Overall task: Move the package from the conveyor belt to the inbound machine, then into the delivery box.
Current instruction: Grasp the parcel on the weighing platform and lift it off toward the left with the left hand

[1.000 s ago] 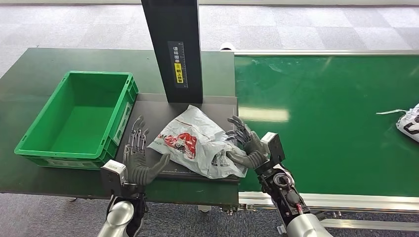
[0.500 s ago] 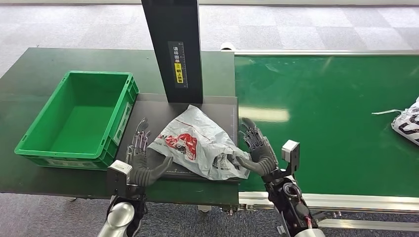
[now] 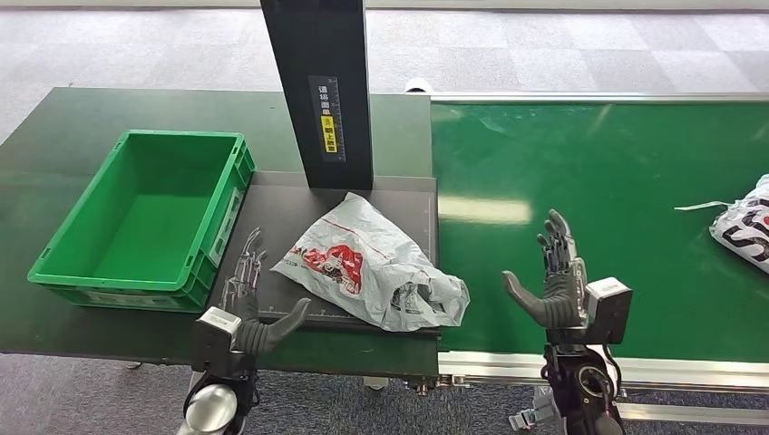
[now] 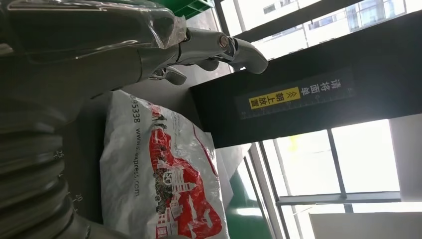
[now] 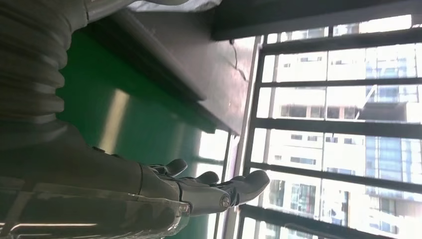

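The package (image 3: 372, 268) lies on the inbound machine's plate (image 3: 281, 213) at its front edge, both hands empty with fingers apart, the left hand (image 3: 249, 304) poised beside it, seemingly to carry it boxward, the right hand (image 3: 555, 285) clear.

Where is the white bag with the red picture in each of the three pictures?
Head view: package lies on the dark platform, centre.
Left wrist view: package lies beside the left hand.
Right wrist view: a white edge at the top, perhaps the package.
Shared landmark: black post.

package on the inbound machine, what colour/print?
White plastic bag with a red graphic and black text; the print shows best in the left wrist view.
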You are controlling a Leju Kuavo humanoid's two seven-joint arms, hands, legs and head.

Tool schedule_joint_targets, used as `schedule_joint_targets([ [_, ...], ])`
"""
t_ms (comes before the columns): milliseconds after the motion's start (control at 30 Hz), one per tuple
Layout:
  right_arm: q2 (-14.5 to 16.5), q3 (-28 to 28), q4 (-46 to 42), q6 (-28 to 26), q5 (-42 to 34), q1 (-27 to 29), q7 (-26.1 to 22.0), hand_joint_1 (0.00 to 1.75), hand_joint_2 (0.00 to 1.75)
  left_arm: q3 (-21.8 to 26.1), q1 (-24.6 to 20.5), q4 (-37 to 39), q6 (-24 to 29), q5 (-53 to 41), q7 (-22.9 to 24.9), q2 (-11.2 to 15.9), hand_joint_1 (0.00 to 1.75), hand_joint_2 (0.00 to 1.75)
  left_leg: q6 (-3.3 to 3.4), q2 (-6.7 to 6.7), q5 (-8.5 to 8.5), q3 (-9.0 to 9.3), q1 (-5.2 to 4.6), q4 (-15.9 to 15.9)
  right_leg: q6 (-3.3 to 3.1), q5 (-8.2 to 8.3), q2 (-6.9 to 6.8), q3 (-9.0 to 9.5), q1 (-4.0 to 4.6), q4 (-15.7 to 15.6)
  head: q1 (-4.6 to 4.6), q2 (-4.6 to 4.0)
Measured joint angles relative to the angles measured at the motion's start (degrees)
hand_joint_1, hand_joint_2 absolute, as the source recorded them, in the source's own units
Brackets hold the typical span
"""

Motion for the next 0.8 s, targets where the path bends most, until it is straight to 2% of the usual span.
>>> schedule_joint_targets([
  [100,0.0,-3.3,-3.0,-1.7,1.8,3.5,0.9,0.0,1.75,0.8,0.9,-1.4,0.8,-2.7,0.6,-0.4,0.0,1.75,0.01,0.02,-0.03,-0.02,-0.01,0.0,0.01,-0.01,0.02,-0.01,-0.01,0.0,0.0,0.0],
  [200,0.3,-5.4,-4.5,-3.7,4.7,5.6,2.3,0.0,1.75,1.2,1.0,-1.9,5.1,-8.9,1.8,-0.9,0.0,1.75,0.02,0.02,-0.04,-0.01,-0.01,0.0,0.01,-0.01,0.02,0.0,-0.01,0.0,0.0,0.0],
  [400,0.9,-7.3,-5.6,-5.2,7.2,7.2,3.4,0.0,1.75,1.2,0.9,-1.9,8.8,-14.2,3.3,-1.5,0.0,1.75,0.02,0.04,-0.03,0.05,0.0,0.0,0.0,0.0,0.03,0.03,0.0,0.0,-0.01,0.01],
  [500,1.3,-7.6,-5.7,-5.8,9.0,7.3,4.4,0.0,1.75,1.0,0.3,-1.6,11.4,-20.2,5.7,-1.7,0.0,1.75,0.01,0.04,-0.02,0.06,0.0,0.0,0.0,0.0,0.03,0.03,0.0,0.0,0.0,0.0],
  [633,2.4,-7.7,-5.6,-4.7,10.7,7.3,5.0,0.0,1.75,-0.6,-3.0,0.8,14.2,-28.0,9.1,-2.2,0.0,1.75,0.02,0.02,-0.02,0.05,0.0,0.0,0.0,0.0,0.03,0.04,0.0,0.0,-0.01,0.0],
  [800,3.7,-7.4,-5.1,-3.7,11.2,6.8,5.3,0.0,1.75,-3.2,-9.9,8.5,17.7,-42.9,17.7,-2.6,0.0,1.75,0.03,0.05,0.01,0.09,-0.01,0.0,-0.01,0.02,0.04,0.07,-0.01,0.0,0.0,0.01],
])
